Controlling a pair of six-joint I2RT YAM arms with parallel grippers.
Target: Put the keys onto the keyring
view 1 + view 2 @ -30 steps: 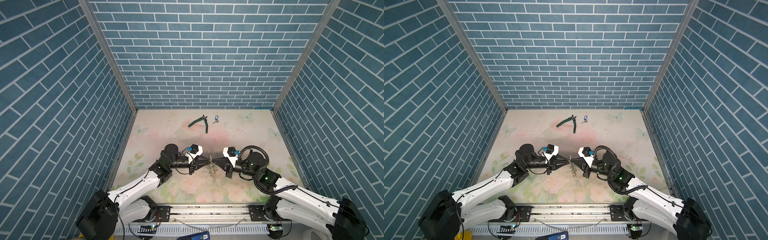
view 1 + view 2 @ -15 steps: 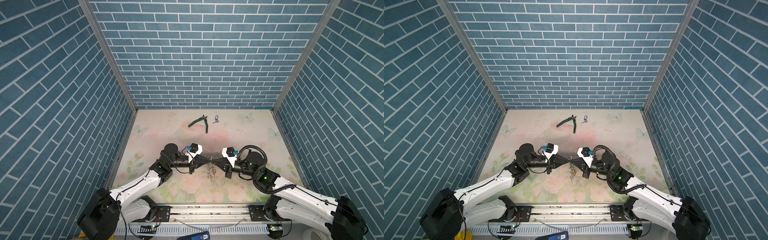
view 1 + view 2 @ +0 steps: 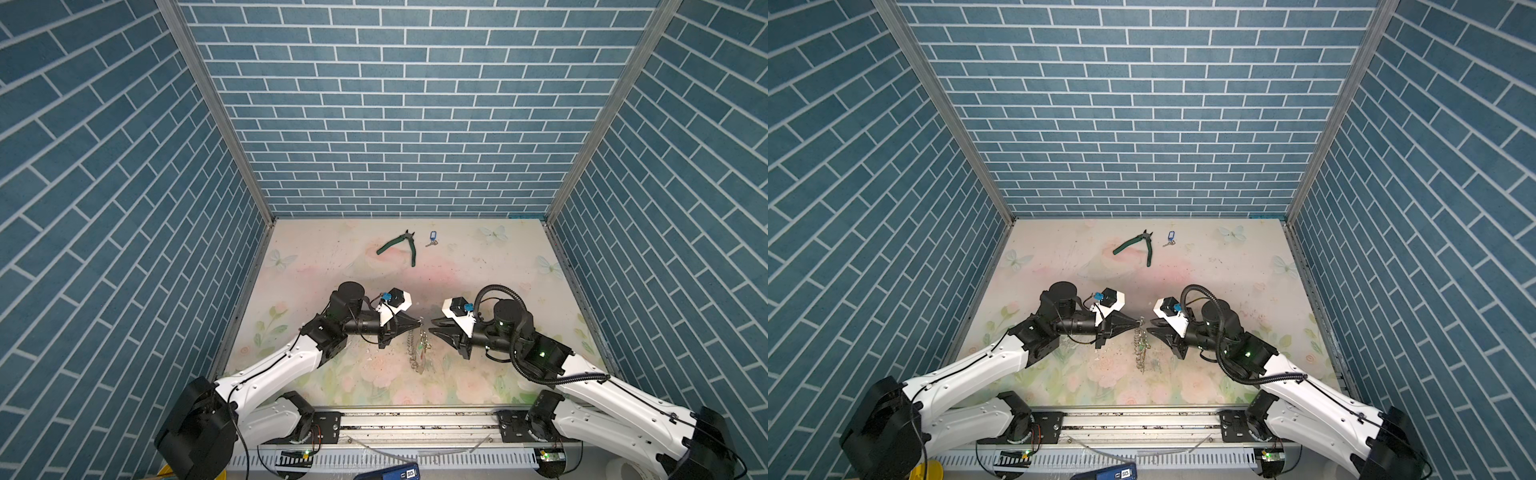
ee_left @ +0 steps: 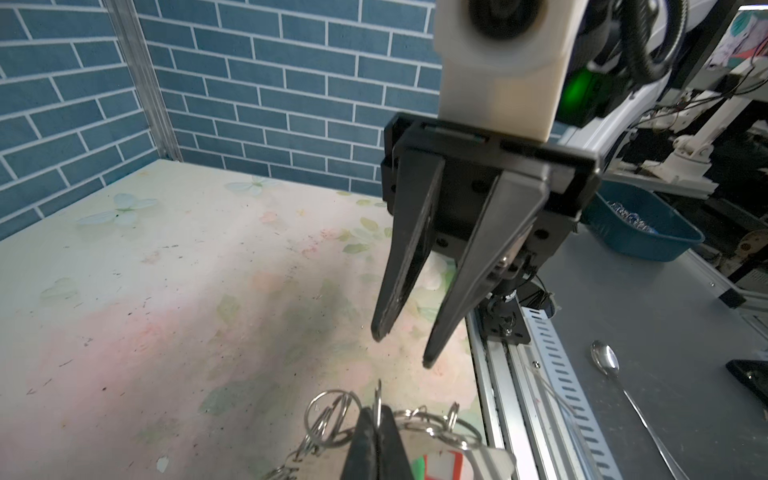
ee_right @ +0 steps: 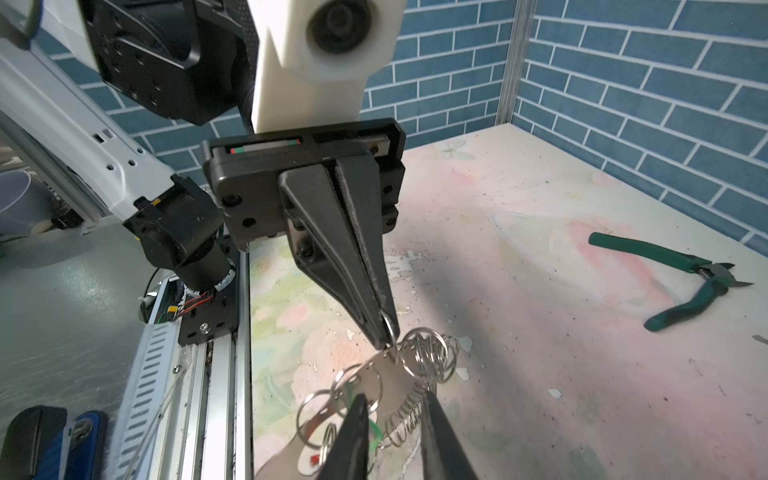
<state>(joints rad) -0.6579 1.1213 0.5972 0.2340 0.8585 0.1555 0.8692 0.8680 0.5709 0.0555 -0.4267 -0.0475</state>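
Note:
The keyring [image 3: 417, 350] [image 3: 1141, 348], a flat grey pendant edged with many silvery rings, hangs above the near middle of the table. My left gripper [image 3: 420, 320] [image 3: 1140, 320] [image 4: 376, 415] is shut on one ring at its top, also seen in the right wrist view, left gripper [image 5: 384, 337]. My right gripper [image 3: 432, 326] [image 3: 1152, 326] [image 5: 395, 401] is open, just right of the keyring, nothing between its fingers; right gripper [image 4: 402, 350] faces the left wrist camera. The keys [image 3: 432, 238] [image 3: 1170, 238], with a blue tag, lie at the far back.
Green-handled pliers [image 3: 399, 246] [image 3: 1138, 246] [image 5: 685, 274] lie at the back, left of the blue-tagged key. Green and red tags hang among the rings [image 4: 440, 463]. Beyond the front rail [image 4: 505, 374] are a blue bin [image 4: 642, 232] and a spoon [image 4: 604, 361].
My right gripper has opened, let go of the keyring's top and drawn back to the right. My left gripper has closed fully on the ring and holds it in place.

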